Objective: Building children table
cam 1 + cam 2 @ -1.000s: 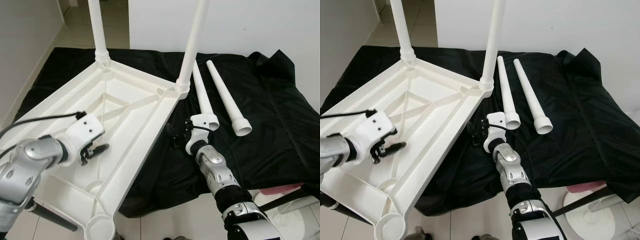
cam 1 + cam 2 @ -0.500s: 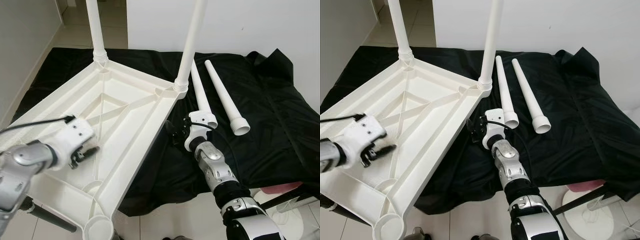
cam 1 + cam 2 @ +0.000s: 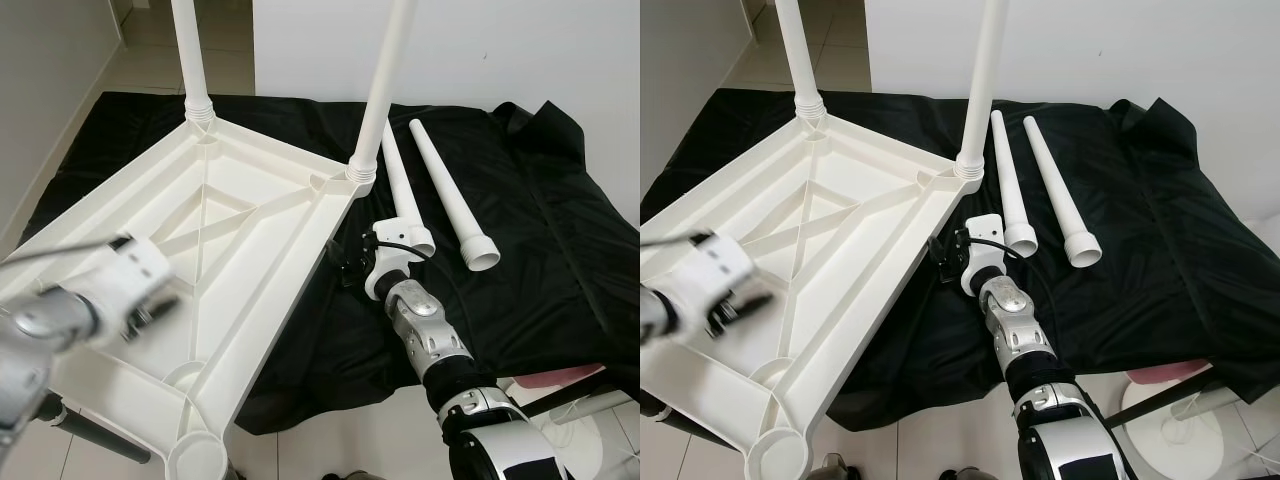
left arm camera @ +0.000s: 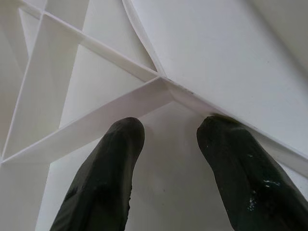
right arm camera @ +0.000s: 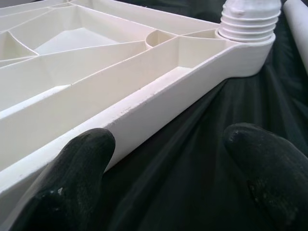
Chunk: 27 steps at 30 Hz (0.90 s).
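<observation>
Black cloth (image 3: 530, 250) spread wide, pale tiled floor (image 3: 330, 450) below, white wall (image 3: 500, 50) behind

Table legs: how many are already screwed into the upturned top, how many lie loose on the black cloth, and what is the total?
Screwed-in legs: 2, the far-corner leg and the right-corner leg.
Loose legs on the black cloth: 2, the inner loose leg and the outer loose leg.
Total: 4.
</observation>
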Available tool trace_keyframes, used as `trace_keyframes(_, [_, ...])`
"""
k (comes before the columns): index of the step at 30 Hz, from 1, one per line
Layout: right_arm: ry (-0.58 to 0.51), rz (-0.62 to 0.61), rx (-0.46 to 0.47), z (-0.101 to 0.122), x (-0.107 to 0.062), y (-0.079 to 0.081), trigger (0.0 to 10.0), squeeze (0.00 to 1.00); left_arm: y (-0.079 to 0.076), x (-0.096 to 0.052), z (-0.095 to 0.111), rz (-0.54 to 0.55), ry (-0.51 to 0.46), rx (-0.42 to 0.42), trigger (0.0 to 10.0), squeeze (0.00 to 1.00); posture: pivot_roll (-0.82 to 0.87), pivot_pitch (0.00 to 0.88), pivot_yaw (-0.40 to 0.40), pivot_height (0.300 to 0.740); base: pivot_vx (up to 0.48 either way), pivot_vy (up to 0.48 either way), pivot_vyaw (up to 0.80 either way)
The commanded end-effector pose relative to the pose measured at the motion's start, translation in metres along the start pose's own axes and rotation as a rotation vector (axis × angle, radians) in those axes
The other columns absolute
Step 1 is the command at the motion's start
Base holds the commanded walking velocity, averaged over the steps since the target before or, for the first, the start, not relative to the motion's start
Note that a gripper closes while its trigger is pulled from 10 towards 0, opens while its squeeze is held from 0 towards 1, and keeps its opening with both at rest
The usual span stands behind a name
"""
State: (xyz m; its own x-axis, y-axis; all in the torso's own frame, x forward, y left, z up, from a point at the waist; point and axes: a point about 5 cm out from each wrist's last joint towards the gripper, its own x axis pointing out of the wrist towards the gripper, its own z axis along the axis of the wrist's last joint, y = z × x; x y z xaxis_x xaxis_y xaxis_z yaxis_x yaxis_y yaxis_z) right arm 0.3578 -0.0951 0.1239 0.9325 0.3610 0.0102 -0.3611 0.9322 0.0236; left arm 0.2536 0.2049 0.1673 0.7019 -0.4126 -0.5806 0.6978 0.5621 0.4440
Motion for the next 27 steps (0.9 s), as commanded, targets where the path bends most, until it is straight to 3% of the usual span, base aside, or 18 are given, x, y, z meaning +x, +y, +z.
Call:
trace_keyframes(1, [-0.005, 0.013, 0.010, 0.002, 0.003, 0.002, 10.0, 0.00, -0.019, 0.008, 0.014, -0.091, -0.059, 0.009, 10.0, 0.00, 0.11, 0.090, -0.095, 0.740, 0.000, 0.000, 0.00])
trace_keyframes(4, [-0.001, 0.016, 0.016, 0.003, 0.005, 0.003, 10.0, 0.00, -0.027, 0.013, 0.026, -0.134, -0.111, 0.021, 10.0, 0.00, 0.11, 0.087, -0.099, 0.740, 0.000, 0.000, 0.00])
trace_keyframes(12, [0.006, 0.021, 0.017, 0.005, 0.010, 0.003, 10.0, 0.00, -0.026, 0.022, 0.054, -0.134, -0.214, 0.047, 10.0, 0.00, 0.11, 0.084, -0.099, 0.740, 0.000, 0.000, 0.00])
trace_keyframes(19, [-0.001, 0.002, 0.016, 0.007, 0.011, -0.001, 10.0, 0.00, -0.023, 0.026, 0.061, -0.097, -0.236, 0.048, 10.0, 0.00, 0.11, 0.082, -0.096, 0.740, 0.000, 0.000, 0.00])
trace_keyframes(26, [-0.048, -0.099, -0.035, 0.014, 0.008, -0.016, 10.0, 0.00, -0.011, 0.026, 0.072, -0.018, -0.310, 0.029, 10.0, 0.00, 0.10, 0.083, -0.091, 0.740, 0.000, 0.000, 0.00])
trace_keyframes(27, [-0.086, -0.149, -0.042, 0.019, 0.005, -0.024, 10.0, 0.00, -0.002, 0.023, 0.074, 0.037, -0.333, 0.017, 10.0, 0.00, 0.10, 0.085, -0.089, 0.740, 0.000, 0.000, 0.00])
